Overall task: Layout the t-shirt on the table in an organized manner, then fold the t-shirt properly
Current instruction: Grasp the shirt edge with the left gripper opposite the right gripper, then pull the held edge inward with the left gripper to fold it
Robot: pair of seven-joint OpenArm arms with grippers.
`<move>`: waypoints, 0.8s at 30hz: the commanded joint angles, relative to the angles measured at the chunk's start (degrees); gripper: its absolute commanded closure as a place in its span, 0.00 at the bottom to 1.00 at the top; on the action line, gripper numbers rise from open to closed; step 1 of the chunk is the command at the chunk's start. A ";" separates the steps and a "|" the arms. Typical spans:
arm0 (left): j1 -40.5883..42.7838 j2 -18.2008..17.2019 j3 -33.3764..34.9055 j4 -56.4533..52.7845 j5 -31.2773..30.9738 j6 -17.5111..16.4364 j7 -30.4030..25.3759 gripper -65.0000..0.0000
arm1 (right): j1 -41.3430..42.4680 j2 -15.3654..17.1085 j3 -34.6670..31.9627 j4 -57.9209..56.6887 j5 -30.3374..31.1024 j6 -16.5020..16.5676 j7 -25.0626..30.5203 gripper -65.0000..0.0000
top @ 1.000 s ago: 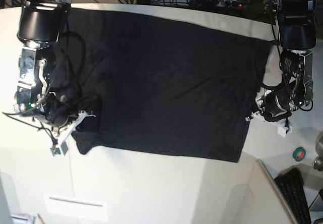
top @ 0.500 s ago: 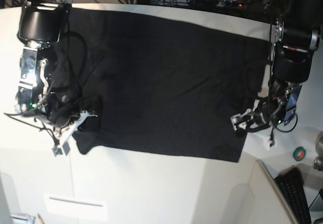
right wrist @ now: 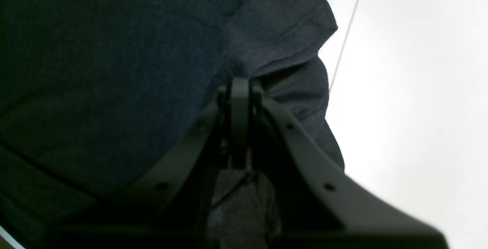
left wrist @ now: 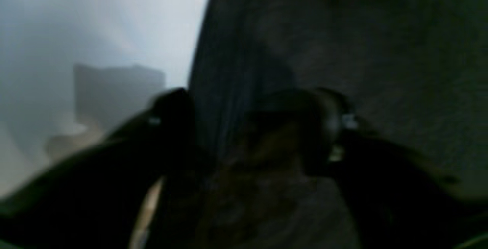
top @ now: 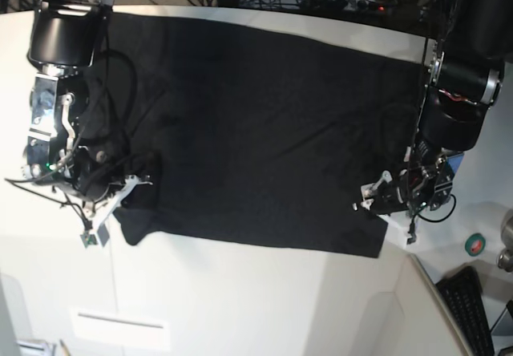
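The t-shirt (top: 264, 131) is my landmark: it lies spread over the table (top: 240, 300), a broad black sheet reaching from the near hem up to the far table edge.

Nearest, at the shirt's lower corner on the base view's right, the left gripper (top: 377, 200) has come in from beside the cloth onto the hem itself; a second ago it stood off the fabric on bare table. In the blurred left wrist view its fingers (left wrist: 171, 115) stand apart with the shirt's edge running up between them, so it looks spread around the hem, not yet clamped, though the blur leaves some doubt.

At the opposite lower corner, by the bunched sleeve, the right gripper (right wrist: 239, 92) stays pressed together, pinching a fold of the shirt; it has not shifted.

With one corner held and the other being taken, I judge a two-handed lift or fold of this near edge is close. The shirt's graphic is not visible.
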 commanded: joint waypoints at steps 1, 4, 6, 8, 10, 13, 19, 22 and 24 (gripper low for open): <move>-0.08 -0.05 0.04 -1.09 -1.24 -1.13 3.13 0.53 | 1.33 0.31 0.13 1.03 0.56 0.26 1.09 1.00; -0.08 -0.05 0.04 -1.53 -1.24 -1.13 3.13 0.76 | 1.33 0.39 0.13 1.03 0.56 0.26 1.09 1.00; -0.08 -0.05 0.04 -1.62 -1.24 -1.13 3.13 0.96 | 1.33 0.39 0.13 0.85 0.56 0.26 1.09 1.00; -0.08 -0.05 0.04 -1.53 -1.24 -1.13 3.21 1.00 | 1.33 0.39 0.13 0.76 0.56 0.26 1.09 1.00; -0.25 -0.14 0.04 -1.44 -1.24 -1.04 3.30 1.00 | 1.33 0.39 0.13 0.68 0.56 0.26 1.09 1.00; -0.61 -0.22 0.04 -1.27 -1.24 -0.86 3.30 1.00 | 1.33 0.39 0.13 0.59 0.56 0.26 1.09 1.00; 3.17 -3.30 -0.23 9.37 -1.59 -0.60 7.87 1.00 | 1.33 0.39 0.13 0.59 0.56 0.26 1.09 1.00; 7.92 -4.71 -5.33 18.34 -1.42 2.74 12.01 1.00 | 1.33 0.39 0.13 0.59 0.56 0.26 1.09 1.00; 10.82 -4.80 -9.02 23.79 -1.24 4.41 15.17 1.00 | 1.42 0.39 0.13 0.59 0.56 0.26 1.09 1.00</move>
